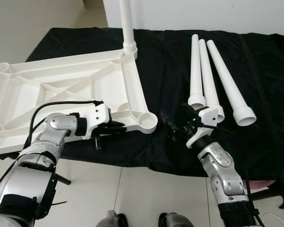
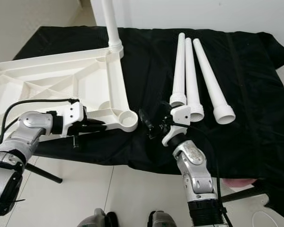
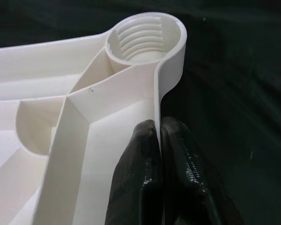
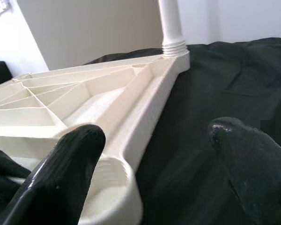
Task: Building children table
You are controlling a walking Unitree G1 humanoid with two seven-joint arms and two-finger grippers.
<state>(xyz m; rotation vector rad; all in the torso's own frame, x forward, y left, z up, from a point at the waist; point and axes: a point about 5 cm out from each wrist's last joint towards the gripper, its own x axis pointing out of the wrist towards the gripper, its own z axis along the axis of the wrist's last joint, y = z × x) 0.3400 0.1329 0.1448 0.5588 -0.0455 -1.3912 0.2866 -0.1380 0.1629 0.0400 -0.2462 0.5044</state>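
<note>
On the black cloth [image 1: 165, 61] lies the white plastic tabletop [image 1: 61, 90], turned underside up so its ribs and raised rim show. Its near corner ends in a round threaded socket [image 3: 145, 40], open and unfilled, sitting just at the cloth's front part. At the far corner one white leg [image 1: 127, 23] is already screwed in and stands upright, rising out of the picture. The tabletop's left part reaches past the cloth's edge toward the robot's left.

The left gripper [image 1: 114, 126] pinches the tabletop's near rim a little short of the threaded socket; in the left wrist view its fingers [image 3: 136, 173] are pressed together with the thin rim wall clamped between them. The right gripper [image 1: 173, 126] hovers just right of that same corner, its fingers [image 4: 61, 173] spread wide apart and holding nothing, the socket corner lying close beside one finger and the black cloth under the other.

Right of the tabletop, three loose white legs [image 1: 209, 80] lie side by side on the cloth, long axes running away from the robot, narrow tips far and wide threaded ends near. The rightmost splays out to the right, its open end [image 1: 245, 116] facing the robot.
</note>
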